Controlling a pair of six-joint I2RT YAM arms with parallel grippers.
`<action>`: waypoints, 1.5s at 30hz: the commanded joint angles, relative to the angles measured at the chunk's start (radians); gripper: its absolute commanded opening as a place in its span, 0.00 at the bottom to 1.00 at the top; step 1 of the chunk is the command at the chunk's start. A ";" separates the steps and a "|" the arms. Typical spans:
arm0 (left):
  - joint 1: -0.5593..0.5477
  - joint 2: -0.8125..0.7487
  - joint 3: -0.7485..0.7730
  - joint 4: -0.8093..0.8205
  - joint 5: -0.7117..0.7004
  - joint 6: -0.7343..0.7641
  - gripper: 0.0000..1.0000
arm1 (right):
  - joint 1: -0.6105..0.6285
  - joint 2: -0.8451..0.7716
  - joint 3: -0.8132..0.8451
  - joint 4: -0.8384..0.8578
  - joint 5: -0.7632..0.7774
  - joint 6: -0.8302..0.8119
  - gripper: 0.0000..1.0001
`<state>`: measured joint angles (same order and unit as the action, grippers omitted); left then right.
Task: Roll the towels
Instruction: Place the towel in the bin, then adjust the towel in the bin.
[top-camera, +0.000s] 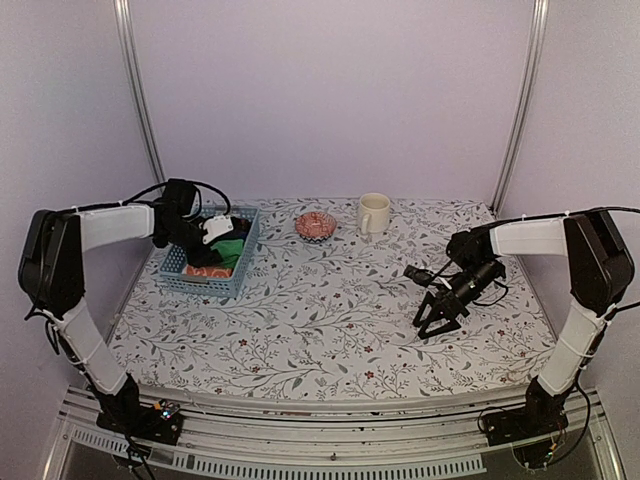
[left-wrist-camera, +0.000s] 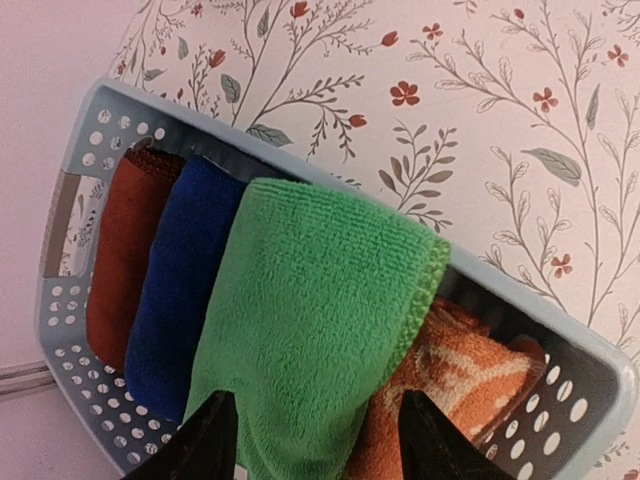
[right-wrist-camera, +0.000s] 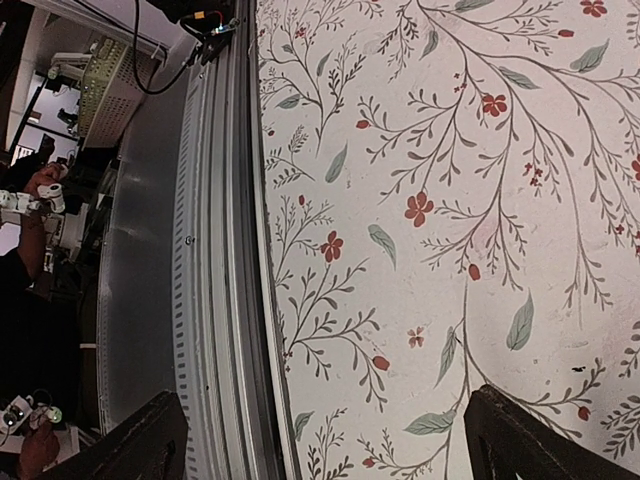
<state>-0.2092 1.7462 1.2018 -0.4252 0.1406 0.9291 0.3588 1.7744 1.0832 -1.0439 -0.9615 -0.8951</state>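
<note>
A bright green towel (left-wrist-camera: 310, 330) lies in a pale blue perforated basket (left-wrist-camera: 70, 290). An orange printed towel (left-wrist-camera: 460, 370) lies bunched beside it. My left gripper (left-wrist-camera: 315, 445) is open, its fingers standing on either side of the green towel's near part. In the top view the left gripper (top-camera: 215, 232) hovers over the basket (top-camera: 200, 283) at the table's back left, with the green towel (top-camera: 232, 250) and the orange towel (top-camera: 207, 270) below it. My right gripper (top-camera: 435, 318) is open and empty, low over the table at the right; its wrist view (right-wrist-camera: 325, 440) shows tablecloth, the table's edge rail and the room beyond.
A blue cloth roll (left-wrist-camera: 175, 290) and a dark red cloth roll (left-wrist-camera: 125, 250) lie side by side in the basket. A cream mug (top-camera: 373, 212) and a small patterned bowl (top-camera: 315, 225) stand at the back. The table's near edge rail (right-wrist-camera: 215, 250) runs beside the right gripper.
</note>
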 joint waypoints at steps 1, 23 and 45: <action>-0.026 -0.093 -0.028 -0.043 -0.028 -0.041 0.57 | 0.001 0.013 0.004 -0.020 -0.032 -0.021 0.99; -0.095 -0.002 0.032 0.068 0.042 -1.010 0.00 | 0.001 0.021 0.002 -0.015 -0.027 -0.016 0.99; -0.086 0.073 0.000 0.002 -0.086 -0.982 0.00 | 0.000 0.033 0.004 -0.015 -0.020 -0.018 0.99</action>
<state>-0.2943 1.8347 1.2251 -0.3977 0.0692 -0.0574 0.3588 1.7893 1.0832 -1.0515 -0.9745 -0.9024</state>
